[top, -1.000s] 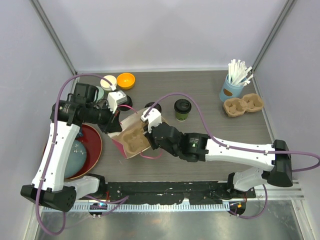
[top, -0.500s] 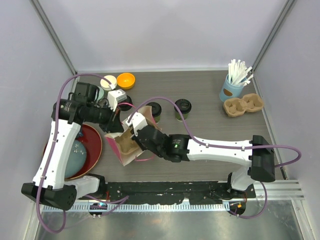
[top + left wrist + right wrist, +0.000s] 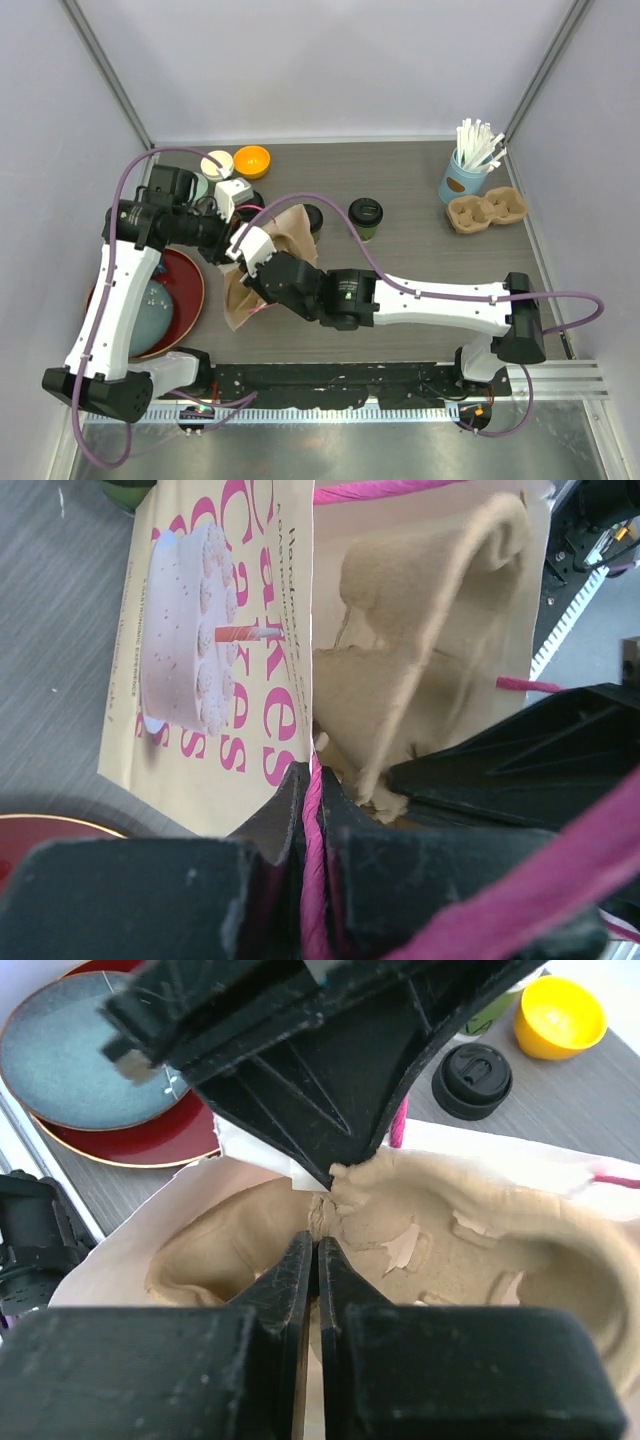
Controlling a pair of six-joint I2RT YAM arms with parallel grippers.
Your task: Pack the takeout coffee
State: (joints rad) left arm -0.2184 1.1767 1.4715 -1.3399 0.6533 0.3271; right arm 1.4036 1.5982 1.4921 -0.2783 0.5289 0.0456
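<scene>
From above, the left end effector [image 3: 226, 240] holds up the left edge of the paper bag [image 3: 292, 230], and the right end effector [image 3: 243, 272] reaches into its mouth. Both coffee cups stand outside the bag on the grey wood-grain table [image 3: 420, 180]. One cup [image 3: 365, 217] is near the bag's right side. The other cup [image 3: 312, 217] is just behind the bag and partly hidden. Pale walls and metal posts enclose the table.

The left wrist view shows the fingers clenched on the bag's pink handle [image 3: 314, 860], with a cardboard carrier [image 3: 420, 630] tilted inside.

The right wrist view shows the fingers pinched on the carrier's middle ridge. The step probably goes best with the handle kept taut so the mouth stays wide, and the carrier pressed flat to the bottom before it is let go.
</scene>
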